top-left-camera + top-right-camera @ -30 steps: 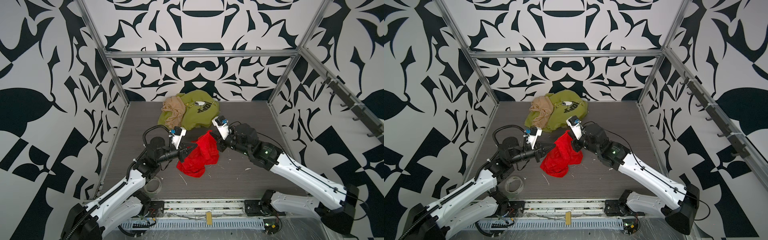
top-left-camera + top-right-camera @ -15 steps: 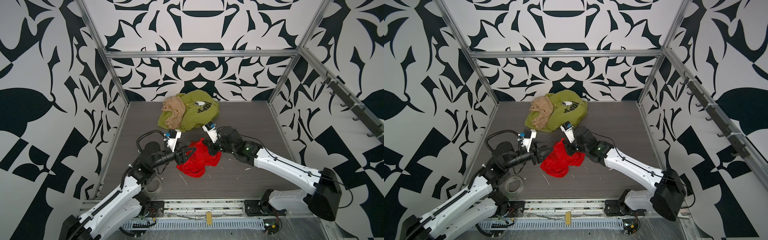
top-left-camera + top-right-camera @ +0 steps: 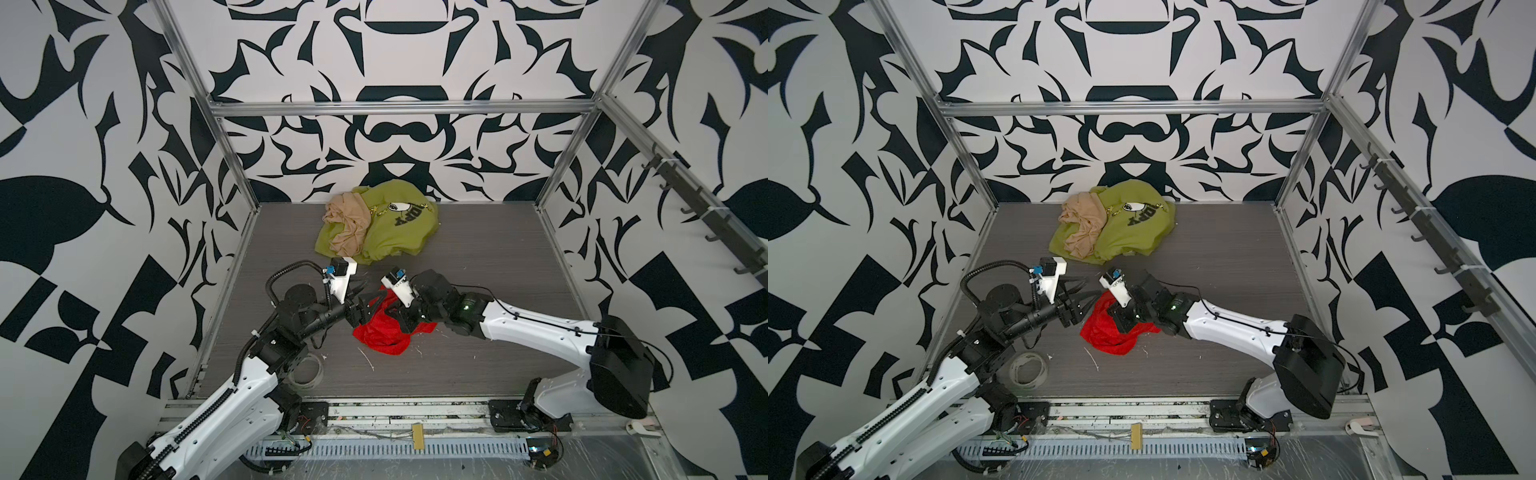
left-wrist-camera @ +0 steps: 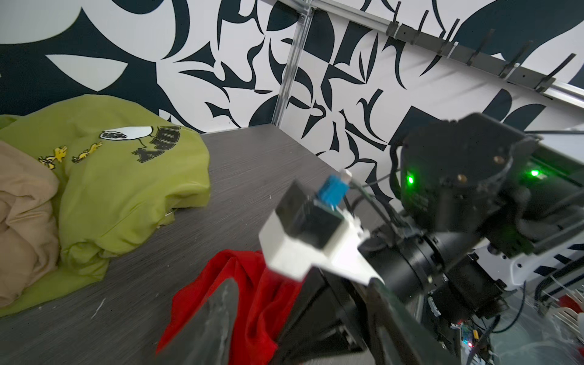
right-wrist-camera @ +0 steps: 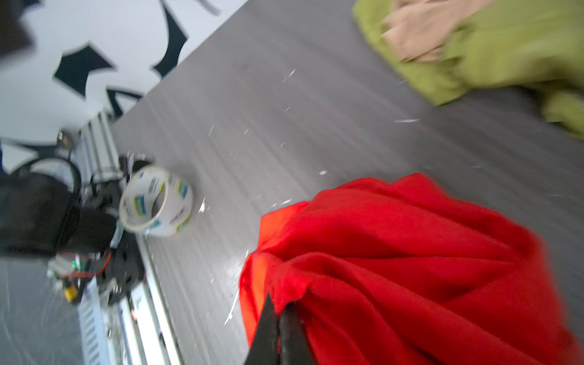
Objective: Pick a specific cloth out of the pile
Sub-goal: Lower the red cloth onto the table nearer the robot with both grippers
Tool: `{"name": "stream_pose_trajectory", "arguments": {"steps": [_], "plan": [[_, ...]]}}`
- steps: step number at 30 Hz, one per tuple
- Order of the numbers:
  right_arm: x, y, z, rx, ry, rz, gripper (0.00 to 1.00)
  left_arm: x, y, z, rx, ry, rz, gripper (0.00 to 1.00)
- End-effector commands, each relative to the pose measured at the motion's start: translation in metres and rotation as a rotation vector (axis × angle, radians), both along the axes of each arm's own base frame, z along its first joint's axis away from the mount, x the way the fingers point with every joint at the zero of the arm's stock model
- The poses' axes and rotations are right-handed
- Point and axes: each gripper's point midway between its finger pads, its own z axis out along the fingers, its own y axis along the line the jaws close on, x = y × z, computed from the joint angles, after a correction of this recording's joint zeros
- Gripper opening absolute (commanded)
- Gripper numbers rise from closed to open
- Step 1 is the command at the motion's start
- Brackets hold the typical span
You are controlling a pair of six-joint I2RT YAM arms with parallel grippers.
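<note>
The cloth [image 3: 384, 332] is seen bunched near the middle of the tabletop [image 3: 478, 257], well apart from the pile [image 3: 374, 232], which lies at 12 o'clock from it against the back wall. The pile is made up of the olive-green shirt [image 3: 399, 237] with the beige cloth [image 3: 347, 226] on its 9 o'clock side. In the right wrist view the right end effector [image 5: 279, 311] is shown with its jaws pressed together on a fold of the red fabric. The left end effector [image 3: 370, 297] is held with its jaws spread wide and gripping nothing, just beside the cloth at its 10 o'clock edge. The separation is judged to be largely done, so the step in hand is taken to be carrying the cloth clear and laying it down under one grip. The pinch should be kept firm until the fabric is settled, since thin, slightly shiny cloth is likely to slip from a narrow fold. Any pull is best directed toward 6 o'clock, away from the pile, so that the shirt's hem is not caught and dragged along. The lower folds appear to rest on the tabletop, so a small lift before any sideways travel would be preferred to prevent bunching under the jaws. The open left jaws should be drawn back toward 8 o'clock without snagging loose folds, and the tape roll [image 3: 305, 372] lying at that side should be avoided. Release should be made only once the cloth is lying slack.
</note>
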Motion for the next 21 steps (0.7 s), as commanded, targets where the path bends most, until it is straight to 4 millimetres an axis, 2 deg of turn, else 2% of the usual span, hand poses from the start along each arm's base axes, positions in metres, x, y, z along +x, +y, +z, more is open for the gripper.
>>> {"name": "stream_pose_trajectory", "arguments": {"steps": [1,6,13,17,21], "plan": [[-0.028,0.012,-0.008,-0.023,-0.047,0.145,0.08,0.005,0.006,0.016,0.004,-0.046,0.045,0.67],[-0.051,0.02,-0.04,-0.122,-0.086,0.253,0.11,0.007,0.007,0.011,0.009,-0.035,0.061,0.67],[-0.069,0.028,-0.087,-0.203,-0.068,0.347,0.15,0.01,0.008,0.012,0.015,-0.043,0.074,0.67],[-0.069,0.028,-0.092,-0.21,-0.088,0.366,0.21,0.011,0.008,0.011,0.022,-0.048,0.075,0.67],[-0.07,0.028,-0.081,-0.201,-0.101,0.382,0.39,0.014,0.007,0.01,0.026,-0.051,0.08,0.67]]}}
